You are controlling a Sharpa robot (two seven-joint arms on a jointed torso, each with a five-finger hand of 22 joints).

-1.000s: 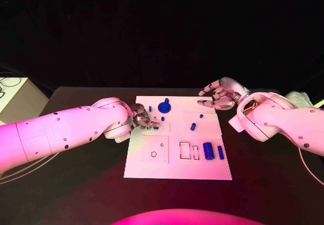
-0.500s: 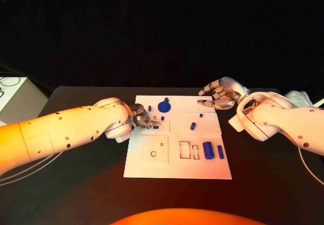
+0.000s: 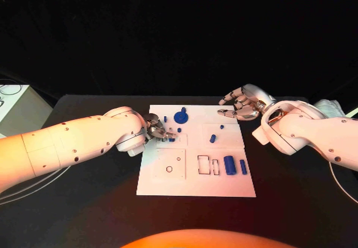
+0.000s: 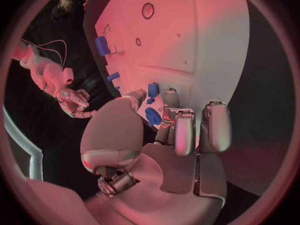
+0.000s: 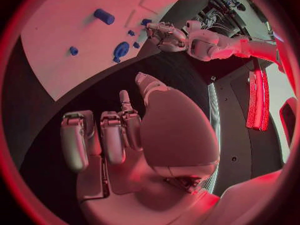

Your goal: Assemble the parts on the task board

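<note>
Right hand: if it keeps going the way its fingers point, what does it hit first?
Probably the task board: the right hand hovers off its far right corner, fingers aimed toward it. Nearest part on that line looks like the round blue piece; depth is unclear.

Black table (image 3: 89, 206) carries the white task board (image 3: 194, 183), lying flat at its middle. Small blue parts (image 3: 230, 166) sit on the board. A pale cloth-like thing (image 3: 328, 107) lies at the table's far right edge.
</note>
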